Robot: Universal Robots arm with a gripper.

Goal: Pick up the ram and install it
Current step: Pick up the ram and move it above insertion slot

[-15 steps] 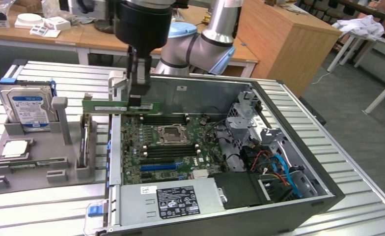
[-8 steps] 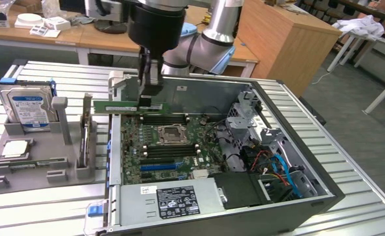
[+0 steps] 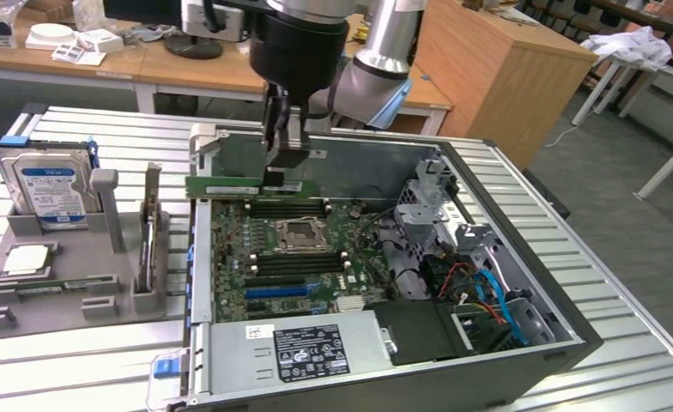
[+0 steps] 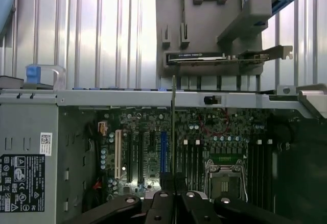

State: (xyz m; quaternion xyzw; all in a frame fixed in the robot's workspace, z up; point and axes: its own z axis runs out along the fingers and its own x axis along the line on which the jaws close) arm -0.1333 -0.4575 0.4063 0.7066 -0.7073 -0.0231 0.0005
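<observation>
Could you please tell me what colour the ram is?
Green ram, best in the exterior view.

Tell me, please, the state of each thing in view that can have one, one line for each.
gripper: shut on the ram, above the motherboard.
ram: held level over the board, not seated in any slot.
computer case: open, lying with its inside facing up.
memory slots: look empty.
hard drive: upright in the grey rack, outside the case.
graphics card: on edge in the same rack.
</observation>
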